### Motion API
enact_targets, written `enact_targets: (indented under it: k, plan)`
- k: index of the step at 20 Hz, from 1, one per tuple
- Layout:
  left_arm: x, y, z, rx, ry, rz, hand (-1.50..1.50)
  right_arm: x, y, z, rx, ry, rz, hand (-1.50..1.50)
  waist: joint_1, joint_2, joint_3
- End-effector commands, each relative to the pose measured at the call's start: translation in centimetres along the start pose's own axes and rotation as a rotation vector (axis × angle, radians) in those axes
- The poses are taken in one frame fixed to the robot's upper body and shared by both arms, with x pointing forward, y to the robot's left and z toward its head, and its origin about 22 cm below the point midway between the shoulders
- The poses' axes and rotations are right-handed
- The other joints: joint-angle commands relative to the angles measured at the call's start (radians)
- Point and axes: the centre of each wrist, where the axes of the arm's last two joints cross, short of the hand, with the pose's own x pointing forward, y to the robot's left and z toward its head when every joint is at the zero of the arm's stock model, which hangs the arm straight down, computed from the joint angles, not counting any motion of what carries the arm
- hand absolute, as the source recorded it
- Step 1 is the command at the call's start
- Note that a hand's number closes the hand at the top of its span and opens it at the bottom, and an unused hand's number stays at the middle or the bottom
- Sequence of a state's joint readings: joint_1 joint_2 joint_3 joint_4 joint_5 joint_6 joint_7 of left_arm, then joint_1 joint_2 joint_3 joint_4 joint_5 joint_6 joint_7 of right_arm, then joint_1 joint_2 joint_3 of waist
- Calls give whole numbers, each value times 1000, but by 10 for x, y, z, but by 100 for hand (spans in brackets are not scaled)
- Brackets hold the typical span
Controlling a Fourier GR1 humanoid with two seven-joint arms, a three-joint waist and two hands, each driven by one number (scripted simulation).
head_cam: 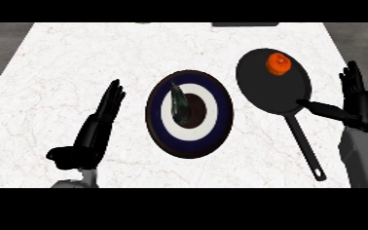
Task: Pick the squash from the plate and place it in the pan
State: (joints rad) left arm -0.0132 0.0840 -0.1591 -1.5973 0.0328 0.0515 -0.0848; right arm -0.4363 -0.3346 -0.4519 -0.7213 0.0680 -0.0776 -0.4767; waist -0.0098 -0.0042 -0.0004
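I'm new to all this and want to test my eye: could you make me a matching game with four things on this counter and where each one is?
Things:
1. squash
2. orange item
3. left hand
4. right hand

Places:
A. at the view's right edge, open, fingers up
B. in the black pan
C. left of the plate, open
D. on the plate

Pairs: 1-D, 2-B, 3-C, 4-A

The left hand (99, 122) comes in from the lower left, fingers straight and pointing up and away, thumb out to the side. The right hand (352, 95) shows at the right edge, fingers straight and upright, thumb pointing left; its grey forearm runs below
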Motion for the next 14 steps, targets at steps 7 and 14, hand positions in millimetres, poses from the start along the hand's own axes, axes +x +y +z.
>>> enact_targets:
  k: [7,14]
  plan:
    - [7,-22,-15,-3,-2,2,0,1,-26,58,38,-26,36,-150,4,3,0]
    - [6,0,9,-5,-21,-8,0,-1,-28,85,45,-22,106,-150,9,3,0]
